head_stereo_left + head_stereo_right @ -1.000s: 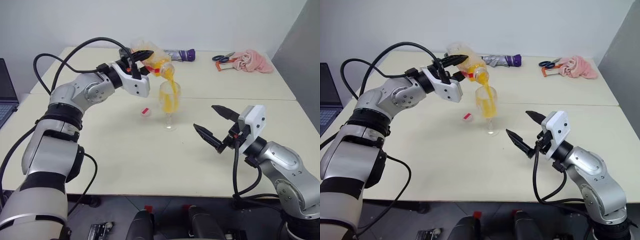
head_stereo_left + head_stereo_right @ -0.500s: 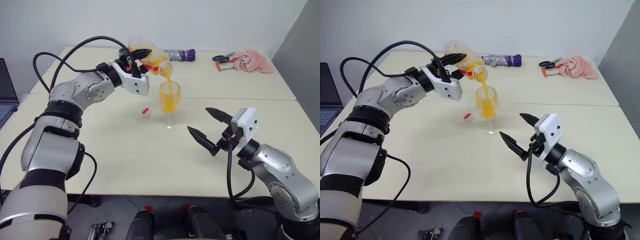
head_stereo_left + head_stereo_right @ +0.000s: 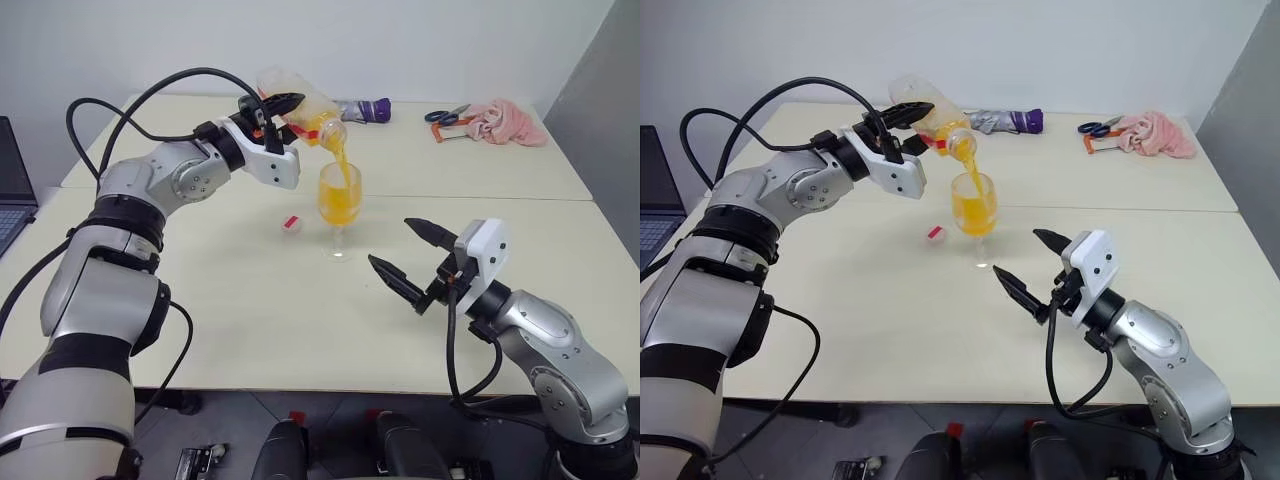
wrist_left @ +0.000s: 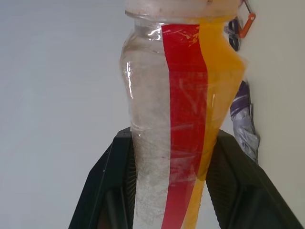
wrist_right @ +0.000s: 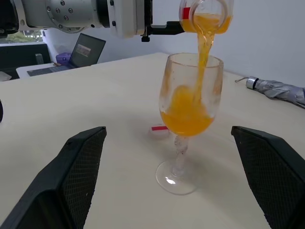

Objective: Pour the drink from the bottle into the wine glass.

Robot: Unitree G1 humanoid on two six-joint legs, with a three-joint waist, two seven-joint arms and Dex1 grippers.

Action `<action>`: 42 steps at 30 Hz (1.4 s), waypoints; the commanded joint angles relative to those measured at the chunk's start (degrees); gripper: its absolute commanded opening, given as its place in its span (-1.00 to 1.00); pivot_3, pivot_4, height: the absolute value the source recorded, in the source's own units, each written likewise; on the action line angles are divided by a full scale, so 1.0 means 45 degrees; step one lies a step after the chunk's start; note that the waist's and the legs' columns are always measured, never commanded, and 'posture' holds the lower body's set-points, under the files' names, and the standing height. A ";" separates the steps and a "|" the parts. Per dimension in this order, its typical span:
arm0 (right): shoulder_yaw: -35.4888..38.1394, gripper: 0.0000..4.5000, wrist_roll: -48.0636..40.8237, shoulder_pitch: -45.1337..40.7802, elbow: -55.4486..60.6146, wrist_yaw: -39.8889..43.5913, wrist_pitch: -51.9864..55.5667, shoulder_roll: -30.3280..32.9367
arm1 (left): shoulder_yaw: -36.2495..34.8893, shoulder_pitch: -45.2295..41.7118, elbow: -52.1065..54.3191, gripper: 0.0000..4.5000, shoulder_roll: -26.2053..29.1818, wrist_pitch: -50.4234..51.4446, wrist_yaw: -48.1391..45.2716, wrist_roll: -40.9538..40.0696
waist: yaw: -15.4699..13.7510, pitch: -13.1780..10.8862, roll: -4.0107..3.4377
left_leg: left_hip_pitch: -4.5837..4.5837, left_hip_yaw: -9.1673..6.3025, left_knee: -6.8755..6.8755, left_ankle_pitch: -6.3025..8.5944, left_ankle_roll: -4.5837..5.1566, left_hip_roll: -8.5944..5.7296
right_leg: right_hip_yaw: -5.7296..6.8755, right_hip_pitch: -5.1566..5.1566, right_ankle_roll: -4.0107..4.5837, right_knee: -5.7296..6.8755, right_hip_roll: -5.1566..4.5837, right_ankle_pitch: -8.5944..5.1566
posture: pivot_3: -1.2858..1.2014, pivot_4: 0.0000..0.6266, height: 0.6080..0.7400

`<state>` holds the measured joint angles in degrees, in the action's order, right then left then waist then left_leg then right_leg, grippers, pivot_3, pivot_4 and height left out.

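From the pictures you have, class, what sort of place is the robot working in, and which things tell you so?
Probably an office or lab workroom, not a kitchen. Plain cream tables stand pushed together against a bare white wall, a laptop sits open at one side, and scissors and a folded umbrella lie about.

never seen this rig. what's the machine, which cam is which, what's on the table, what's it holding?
A humanoid robot with two arms, each ending in a two-fingered black gripper. Two pictures come from its head, looking down over the table; the other two from each wrist. The left gripper is shut on a tilted bottle, pouring orange drink into a wine glass. The right gripper is open, holding nothing, near the glass. Also there: the cap, a folded umbrella, scissors, a pink cloth.
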<state>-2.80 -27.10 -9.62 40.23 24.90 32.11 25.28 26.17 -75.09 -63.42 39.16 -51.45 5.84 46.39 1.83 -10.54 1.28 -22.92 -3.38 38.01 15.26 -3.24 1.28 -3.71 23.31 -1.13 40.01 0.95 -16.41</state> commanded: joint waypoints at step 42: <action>-0.0117 1.00 -0.0110 -0.0125 0.0664 -0.0084 -0.0051 -0.0099 | 0.0366 -0.0872 -0.0048 -0.26 0.0105 0.0002 0.0965 0.0307 | 0.0003 0.0000 0.0000 | 0.0001 0.0000 0.0008 0.0000 0.0000 -0.0001 | 0.0001 0.0000 0.0001 0.0010 -0.0002 0.0000 | 0.03 -0.52 1.00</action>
<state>-3.55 -27.11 -9.68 40.29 24.81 32.02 24.94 28.41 -76.75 -63.87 39.04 -51.54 9.37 48.52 1.84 -10.54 1.28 -22.92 -3.38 38.05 15.26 -3.24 1.27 -3.70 23.31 -1.13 40.06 0.94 -16.40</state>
